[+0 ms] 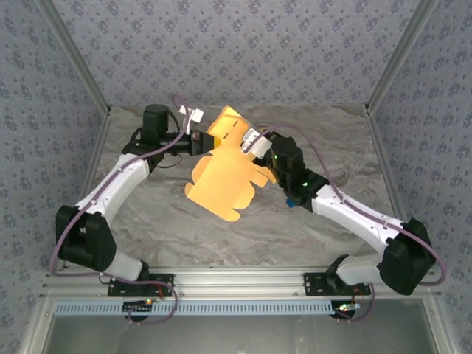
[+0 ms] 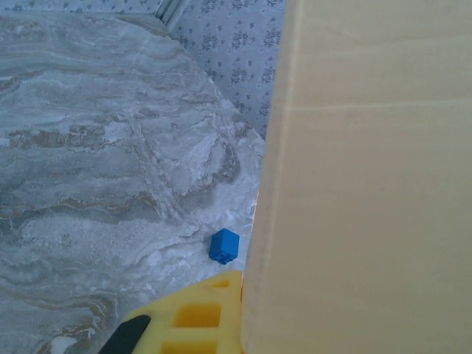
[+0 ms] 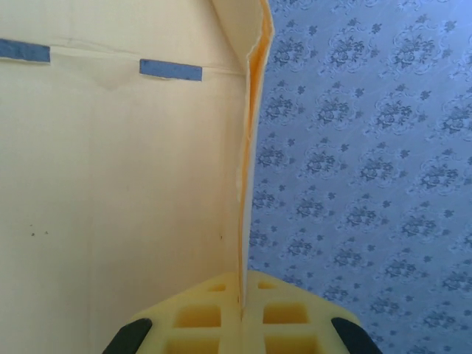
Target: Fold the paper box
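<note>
The paper box (image 1: 225, 173) is a yellow-orange die-cut sheet with flaps, held tilted above the table between both arms. My left gripper (image 1: 200, 141) is shut on its upper left edge. In the left wrist view the sheet (image 2: 369, 184) rises against one yellow finger pad (image 2: 195, 317), and the other pad is hidden behind it. My right gripper (image 1: 256, 145) is shut on the upper right edge. In the right wrist view both yellow pads pinch the sheet's thin edge (image 3: 241, 221) at my right gripper (image 3: 241, 313), and two slots (image 3: 170, 69) show in the sheet.
A tiny blue block (image 1: 293, 200) lies on the marble table (image 1: 184, 228) beside the right arm, and the same block (image 2: 224, 245) shows below the left gripper. Patterned walls (image 1: 243, 44) close in the back and sides.
</note>
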